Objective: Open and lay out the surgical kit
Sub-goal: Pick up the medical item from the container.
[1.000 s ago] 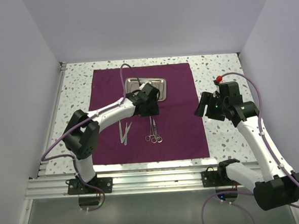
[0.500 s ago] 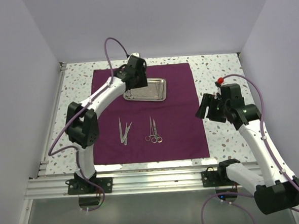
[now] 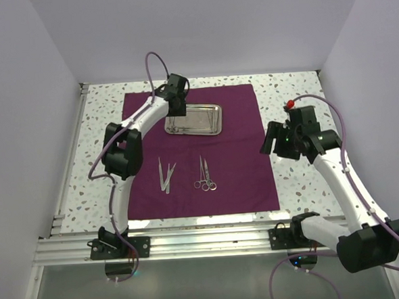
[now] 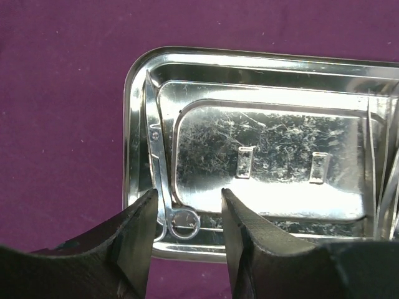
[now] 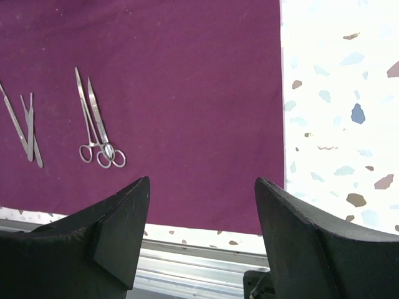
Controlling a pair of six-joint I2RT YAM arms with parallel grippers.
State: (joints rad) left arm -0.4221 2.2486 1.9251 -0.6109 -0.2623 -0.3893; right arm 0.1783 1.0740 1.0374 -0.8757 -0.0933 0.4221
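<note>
Two sets of instruments are lying out on the cloth wrap [image 3: 241, 167], which is spread flat on the worktop [image 3: 291, 90]: tweezers [image 3: 166, 175] and scissors [image 3: 204, 176], side by side in the 6 o'clock half, long axes running 12 to 6. The steel tray [image 3: 208, 120] is sitting in the cloth's 12 o'clock half, and that is where the action is.

The left end effector [image 4: 188, 202] is hanging right over the tray's 9 o'clock end, fingers apart and gripping nothing. In the left wrist view a ring-handled instrument [image 4: 159, 162] is lying inside the tray, tucked along the end wall. Its ring is sitting just ahead of the gap between the fingertips, and its shaft is running away toward 11 o'clock. So the piece is lying dead ahead of the opening, its long axis nearly in line with the fingers, and the handle is the near end. A few more thin silver pieces are showing at the tray's far side, too cramped to name.

The right end effector [image 5: 199, 193] is hovering at the cloth's 3 o'clock edge, jaws wide and empty, well apart from the tray. The left arm is plainly the nearer one. My read: the next pick is going to be that ring, and the tray wall crowding the shaft is looking like the snag.
</note>
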